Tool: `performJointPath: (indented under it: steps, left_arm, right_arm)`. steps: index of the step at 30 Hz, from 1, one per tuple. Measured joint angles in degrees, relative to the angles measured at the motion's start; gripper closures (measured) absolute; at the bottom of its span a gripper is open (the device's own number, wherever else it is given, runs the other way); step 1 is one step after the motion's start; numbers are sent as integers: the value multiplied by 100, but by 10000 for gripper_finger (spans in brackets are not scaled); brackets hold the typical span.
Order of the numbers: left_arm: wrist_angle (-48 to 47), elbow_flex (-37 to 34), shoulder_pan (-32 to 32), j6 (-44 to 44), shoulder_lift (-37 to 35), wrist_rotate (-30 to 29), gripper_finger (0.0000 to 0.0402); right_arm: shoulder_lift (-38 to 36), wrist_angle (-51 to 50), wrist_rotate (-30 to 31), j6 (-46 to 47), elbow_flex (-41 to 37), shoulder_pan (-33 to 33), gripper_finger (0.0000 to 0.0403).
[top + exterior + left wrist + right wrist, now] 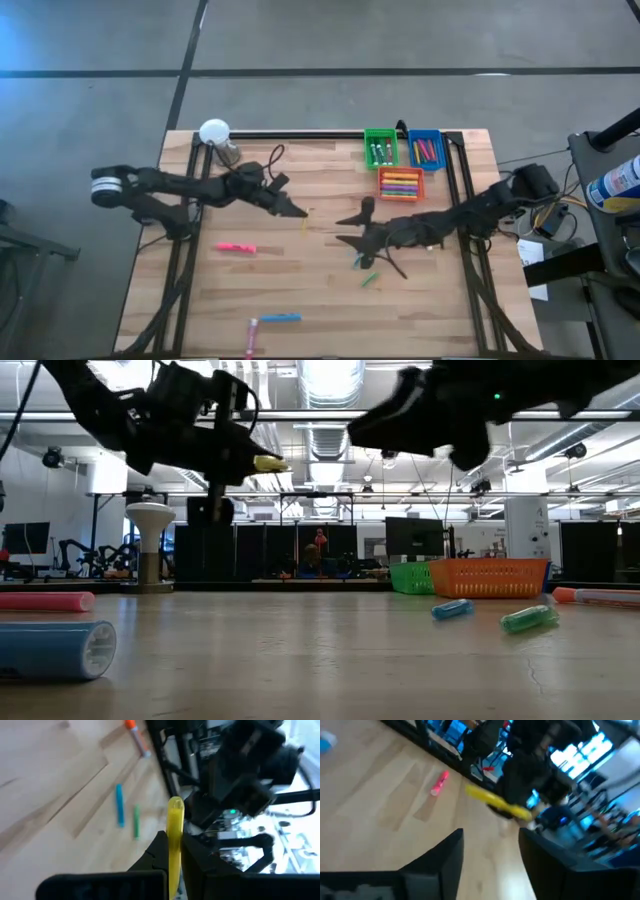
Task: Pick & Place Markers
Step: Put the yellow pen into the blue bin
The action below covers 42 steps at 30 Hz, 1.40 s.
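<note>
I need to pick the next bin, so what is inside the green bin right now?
In the high view the green bin holds a few markers lying side by side, white-barrelled with green and red parts. Its walls hide anything beneath them, and the low view shows only its side.

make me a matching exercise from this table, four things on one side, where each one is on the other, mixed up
Things:
1. yellow marker
2. pink marker
3. right gripper
4. orange bin

Places or states:
A. lying on the table's left half
B. by the back edge, full of markers
C. clamped in the left gripper, off the table
D. open, facing the left gripper at mid-table

Pairs: 1-C, 2-A, 3-D, 4-B
</note>
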Motion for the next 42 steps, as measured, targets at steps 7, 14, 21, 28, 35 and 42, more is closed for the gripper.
performJointPath:
  steps: [7,14,21,28,35,42]
  left_arm:
    - [1144,315,6,-756,714,319,382]
    - [1135,748,28,-878,1147,751,382]
    - [1142,913,78,-879,1315,1046,382]
    - [1117,865,174,-908,1278,1135,382]
    - [1086,863,178,-750,1278,1309,380]
    - [1041,914,321,-385,1228,1642,372]
  right_arm:
    - [986,34,597,-2213,929,-24,187]
    - [1751,252,1259,-3525,1566,-24,203]
    - [2103,752,1457,-4087,1758,-24,248]
    - [2019,781,1457,-3980,1703,-28,325]
    - [2017,926,1461,-3821,1700,5,349]
    - [1951,892,1426,-3559,1698,92,349]
